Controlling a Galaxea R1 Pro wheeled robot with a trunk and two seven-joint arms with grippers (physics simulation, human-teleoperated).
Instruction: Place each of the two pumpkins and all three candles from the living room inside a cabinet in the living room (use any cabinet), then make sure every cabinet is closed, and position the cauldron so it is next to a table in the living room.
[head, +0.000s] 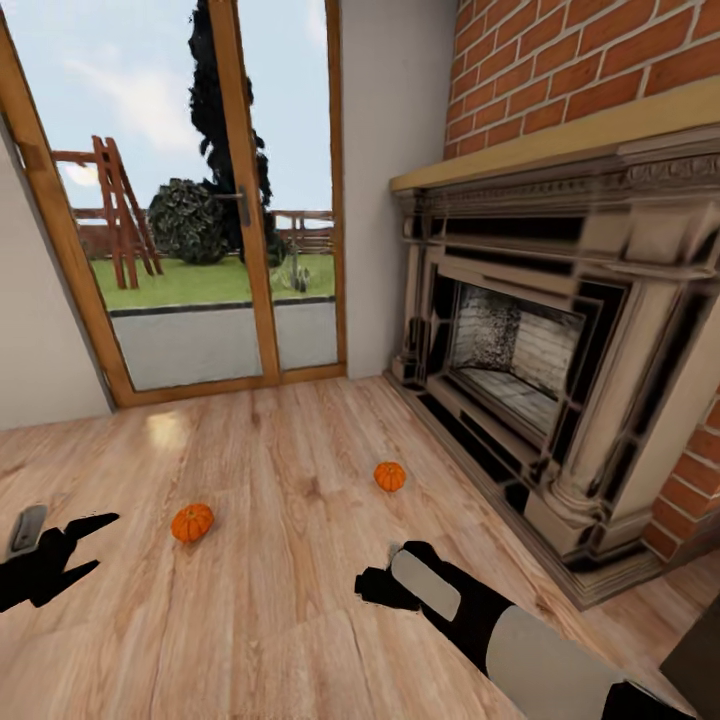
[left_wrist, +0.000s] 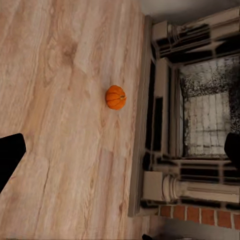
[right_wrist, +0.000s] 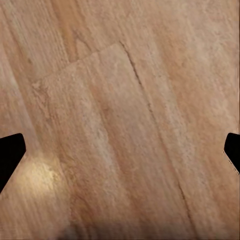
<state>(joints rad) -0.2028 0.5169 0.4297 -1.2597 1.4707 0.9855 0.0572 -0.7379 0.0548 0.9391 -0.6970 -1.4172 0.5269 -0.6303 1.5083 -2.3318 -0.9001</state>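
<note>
2 pumpkins on the wood floor (head: 260, 470), well apart. Left pumpkin (head: 192, 522) in open floor, near the left gripper (head: 85, 545) and ahead of it. Right pumpkin (head: 390, 476) nearer the fireplace (head: 540, 370), just short of its hearth edge, ahead of the right gripper (head: 375, 588). Both upright, orange, ribbed, touching nothing but the boards.

Left gripper low at the head view's left edge, black fingers spread wide, nothing between them. From the left wrist camera: dark fingertips (left_wrist: 10, 155) at opposite edges, wide apart, a pumpkin (left_wrist: 115, 97) on the planks between them in the distance, close beside the fireplace base (left_wrist: 142, 125), brick firebox (left_wrist: 205, 120) behind it.

Right gripper lower centre in the head view, on a black and grey forearm reaching in from the lower right, held above bare boards. From the right wrist camera: fingertips (right_wrist: 10, 152) spread to either edge, empty, plain planks (right_wrist: 120, 120) beneath with a bright glare patch near 1 tip.

Beyond: glass doors (head: 200, 200) in a wood frame, lawn and a wooden ladder frame outside. Brick wall (head: 560, 70) above a pale mantel shelf (head: 560, 140).
</note>
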